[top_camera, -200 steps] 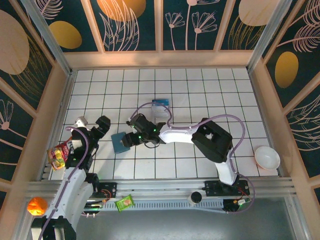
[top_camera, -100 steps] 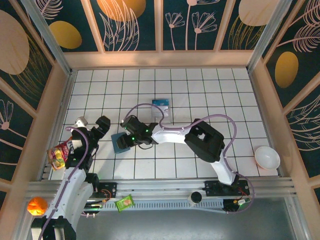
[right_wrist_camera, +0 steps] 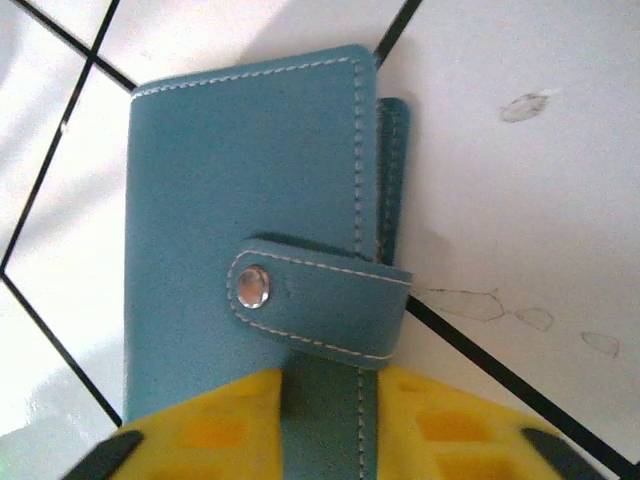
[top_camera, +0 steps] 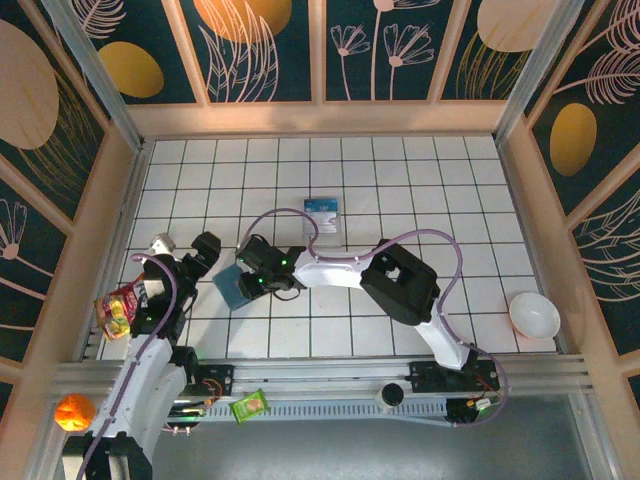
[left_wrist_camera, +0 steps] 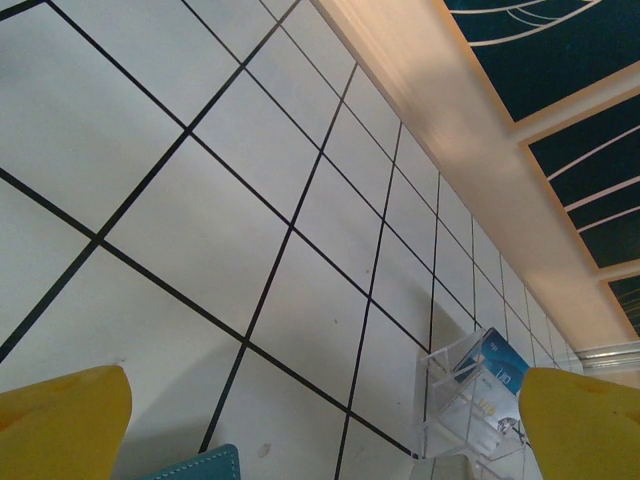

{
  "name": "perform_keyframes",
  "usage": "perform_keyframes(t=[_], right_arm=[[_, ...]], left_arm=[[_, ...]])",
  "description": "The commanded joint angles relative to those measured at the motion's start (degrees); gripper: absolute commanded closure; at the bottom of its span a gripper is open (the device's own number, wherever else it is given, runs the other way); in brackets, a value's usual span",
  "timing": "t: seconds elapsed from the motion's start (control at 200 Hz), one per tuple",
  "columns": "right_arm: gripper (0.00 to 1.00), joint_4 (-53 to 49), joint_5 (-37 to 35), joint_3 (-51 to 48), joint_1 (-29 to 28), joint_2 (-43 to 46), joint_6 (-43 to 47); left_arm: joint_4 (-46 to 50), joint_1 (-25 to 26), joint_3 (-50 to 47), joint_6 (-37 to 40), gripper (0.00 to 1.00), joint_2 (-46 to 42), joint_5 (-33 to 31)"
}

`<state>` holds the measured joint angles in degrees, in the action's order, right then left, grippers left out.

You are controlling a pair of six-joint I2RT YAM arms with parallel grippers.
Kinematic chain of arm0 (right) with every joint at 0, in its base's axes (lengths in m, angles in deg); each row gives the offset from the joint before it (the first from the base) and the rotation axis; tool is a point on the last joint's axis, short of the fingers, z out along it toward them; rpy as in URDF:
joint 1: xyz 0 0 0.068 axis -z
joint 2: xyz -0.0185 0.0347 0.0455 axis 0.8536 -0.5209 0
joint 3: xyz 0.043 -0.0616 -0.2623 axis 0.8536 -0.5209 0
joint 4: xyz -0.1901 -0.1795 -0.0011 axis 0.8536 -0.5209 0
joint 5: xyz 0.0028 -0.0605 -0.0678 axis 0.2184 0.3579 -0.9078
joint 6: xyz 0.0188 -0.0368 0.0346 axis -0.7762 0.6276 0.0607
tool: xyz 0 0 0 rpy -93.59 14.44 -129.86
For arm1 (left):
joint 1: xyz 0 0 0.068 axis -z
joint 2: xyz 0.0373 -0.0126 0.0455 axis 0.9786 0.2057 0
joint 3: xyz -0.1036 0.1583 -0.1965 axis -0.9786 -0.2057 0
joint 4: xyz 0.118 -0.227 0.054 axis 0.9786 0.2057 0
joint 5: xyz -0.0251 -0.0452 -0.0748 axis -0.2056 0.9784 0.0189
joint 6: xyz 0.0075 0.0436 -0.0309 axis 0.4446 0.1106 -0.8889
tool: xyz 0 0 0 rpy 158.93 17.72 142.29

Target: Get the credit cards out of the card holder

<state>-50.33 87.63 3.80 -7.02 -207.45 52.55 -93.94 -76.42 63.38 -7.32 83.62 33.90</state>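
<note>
On the tabletop (top_camera: 400, 180), toward its left edge, the holder (right_wrist_camera: 240, 180) lay closed (no cards out yet, so the whole task remained), one end pinched by the right claw (right_wrist_camera: 320, 400) while the left claw (top_camera: 185, 245) hung spread nearby, the strap (right_wrist_camera: 330, 305) fastened on its snap (right_wrist_camera: 252, 287).

White tiled table (top_camera: 400, 180), black grid lines, walled on three sides. Closed teal card holder (top_camera: 230, 290) lies flat left of centre, strap snapped; clear case (top_camera: 322, 214) with blue-and-white insert sits nearer the far edge, well apart from it. White bowl (top_camera: 534, 316) near the near-right corner; red-and-yellow packet (top_camera: 117, 310) at the left edge.
</note>
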Motion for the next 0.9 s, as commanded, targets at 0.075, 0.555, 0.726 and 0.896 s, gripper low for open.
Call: perform_keyframes(t=[0.075, 0.555, 0.726, 0.896], right_arm=[[1.00, 2.1, -2.2, -6.1, 0.2, 3.3, 2.9], [1.00, 21.0, 4.0, -31.4, 7.6, 22.9, 0.1], [1.00, 22.3, 4.2, -38.8, 9.6, 30.6, -1.0], [1.00, 21.9, 4.2, -44.1, 11.6, 37.5, -1.8]], left_arm=[[-3.6, 0.0, -1.4, -2.8, 0.01, -0.4, 3.4], [-17.5, 0.0, -5.8, -5.8, 0.08, 0.7, 15.8], [-27.4, 1.7, -7.3, -7.0, 0.13, 8.7, 21.8], [-34.3, 11.8, -6.8, -5.5, 0.09, 14.1, 18.7]])
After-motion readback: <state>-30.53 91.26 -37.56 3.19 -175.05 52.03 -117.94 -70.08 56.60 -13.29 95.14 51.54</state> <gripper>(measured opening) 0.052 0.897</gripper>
